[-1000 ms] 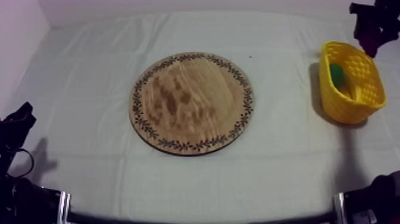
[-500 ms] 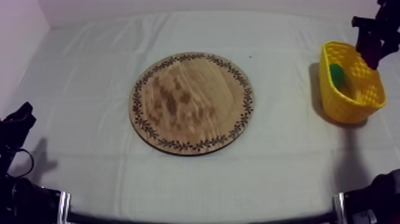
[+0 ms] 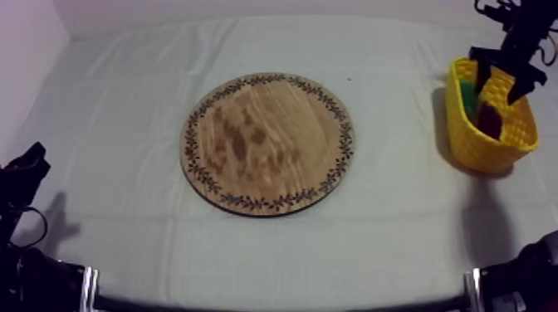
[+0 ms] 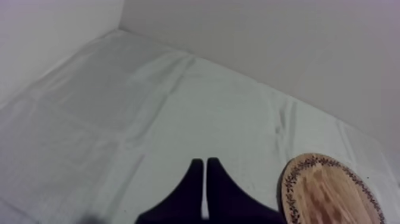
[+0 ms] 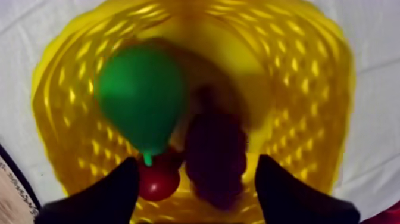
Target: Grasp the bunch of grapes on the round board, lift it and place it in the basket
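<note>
The dark purple bunch of grapes (image 3: 490, 121) lies inside the yellow basket (image 3: 480, 151) at the table's right side. My right gripper (image 3: 500, 90) hangs open just over the basket. In the right wrist view the grapes (image 5: 215, 156) rest on the basket (image 5: 309, 77) floor between my spread fingers (image 5: 110, 193), touching neither. A green pear (image 5: 141, 98) and a small red fruit (image 5: 158, 182) lie beside them. The round wooden board (image 3: 267, 143) at mid-table is bare. My left gripper (image 3: 25, 170) rests shut at the left edge, its fingertips (image 4: 205, 173) together as a narrow wedge over the cloth.
The pear (image 3: 470, 98) takes up the basket's far left part. Open cloth surrounds the board (image 4: 333, 190) on all sides. The back wall runs close behind the basket.
My right gripper came down and left from above the basket's far side to over its middle and opened. The grapes now lie in the basket. The left arm stayed put.
</note>
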### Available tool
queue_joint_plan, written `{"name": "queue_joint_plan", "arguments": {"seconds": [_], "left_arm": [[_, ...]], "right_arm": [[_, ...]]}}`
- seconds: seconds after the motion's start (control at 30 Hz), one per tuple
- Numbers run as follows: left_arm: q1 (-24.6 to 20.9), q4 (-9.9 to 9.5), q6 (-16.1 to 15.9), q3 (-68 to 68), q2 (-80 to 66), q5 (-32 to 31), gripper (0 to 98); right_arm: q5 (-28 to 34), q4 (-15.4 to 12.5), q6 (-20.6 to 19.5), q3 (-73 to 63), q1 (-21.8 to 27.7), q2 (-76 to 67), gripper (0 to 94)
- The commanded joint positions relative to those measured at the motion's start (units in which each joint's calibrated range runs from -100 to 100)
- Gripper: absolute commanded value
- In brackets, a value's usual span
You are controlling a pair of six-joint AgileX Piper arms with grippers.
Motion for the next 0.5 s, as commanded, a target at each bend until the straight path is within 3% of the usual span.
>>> {"name": "queue_joint_plan", "arguments": {"seconds": [0.0,0.27,0.47], "left_arm": [[0.02,0.01,-0.01,-0.04,0.02,-0.01,0.0],[0.02,0.01,-0.01,-0.04,0.02,-0.01,0.0],[0.02,0.01,-0.01,-0.04,0.02,-0.01,0.0]], "right_arm": [[0.53,-0.24,0.29,-0.09,-0.04,0.46,62.6],[1.23,-0.96,1.42,-1.5,0.35,-0.79,74.2],[-0.15,-1.93,2.34,-0.15,1.05,-6.1,66.5]]}}
